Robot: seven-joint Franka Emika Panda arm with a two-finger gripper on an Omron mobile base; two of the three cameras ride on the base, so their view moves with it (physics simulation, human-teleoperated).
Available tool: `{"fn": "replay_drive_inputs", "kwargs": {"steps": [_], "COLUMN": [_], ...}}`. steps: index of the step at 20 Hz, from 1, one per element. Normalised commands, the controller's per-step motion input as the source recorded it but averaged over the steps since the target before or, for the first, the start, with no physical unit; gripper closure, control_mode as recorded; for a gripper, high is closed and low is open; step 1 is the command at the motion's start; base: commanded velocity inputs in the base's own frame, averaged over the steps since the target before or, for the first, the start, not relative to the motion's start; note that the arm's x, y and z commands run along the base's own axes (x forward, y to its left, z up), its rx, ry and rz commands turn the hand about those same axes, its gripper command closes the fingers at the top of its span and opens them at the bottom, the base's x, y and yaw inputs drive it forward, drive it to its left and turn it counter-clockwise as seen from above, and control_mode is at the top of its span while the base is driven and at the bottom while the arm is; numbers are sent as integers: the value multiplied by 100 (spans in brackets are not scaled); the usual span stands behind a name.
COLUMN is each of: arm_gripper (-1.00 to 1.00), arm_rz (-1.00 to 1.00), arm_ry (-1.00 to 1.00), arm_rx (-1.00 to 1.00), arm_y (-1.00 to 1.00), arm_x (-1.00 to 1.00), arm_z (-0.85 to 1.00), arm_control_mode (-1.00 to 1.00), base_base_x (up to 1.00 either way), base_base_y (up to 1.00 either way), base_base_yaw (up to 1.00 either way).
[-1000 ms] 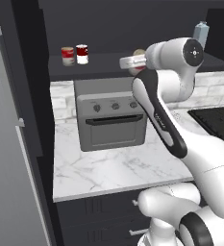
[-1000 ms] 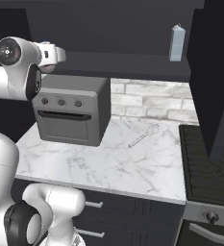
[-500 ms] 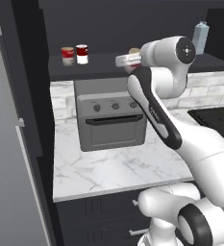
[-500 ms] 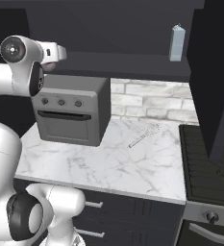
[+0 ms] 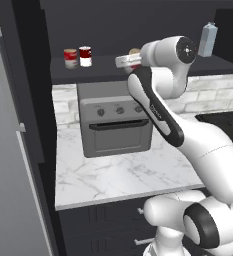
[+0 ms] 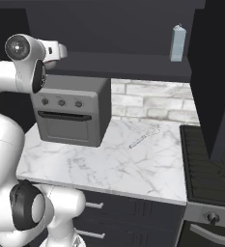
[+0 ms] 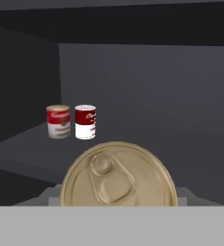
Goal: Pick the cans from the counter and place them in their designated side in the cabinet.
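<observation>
The hand [image 5: 124, 61] is closed on a small tin can with a gold pull-tab lid [image 7: 117, 176], held level at the dark cabinet shelf [image 5: 108, 75]. Ahead and left stand two red-and-white cans [image 7: 71, 121]; sliding in too far could topple them.

The gripper [image 5: 122, 61] carrying a can [image 7: 118, 174] moves left along the cabinet shelf [image 5: 103, 74], closer to the two cans [image 5: 78, 57] standing there.
</observation>
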Motion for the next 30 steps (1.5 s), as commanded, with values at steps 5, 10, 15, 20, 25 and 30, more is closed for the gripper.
{"fn": "replay_drive_inputs", "kwargs": {"steps": [5,10,15,20,25,30], "arm_gripper": [100,100,100,100,100,100], "arm_rz": [2,2,3,3,2,2], "arm_ry": [0,0,0,0,2,3], "arm_rx": [0,0,0,0,0,0], "arm_y": [10,10,9,8,7,7], "arm_x": [21,20,20,22,25,24], "arm_z": [0,0,-1,-4,-3,-3], "arm_control_mode": [-100,-100,-100,-100,-100,-100], "base_base_x": [0,0,0,0,0,0], "base_base_y": [0,0,0,0,0,0], "base_base_yaw": [0,0,0,0,0,0]}}
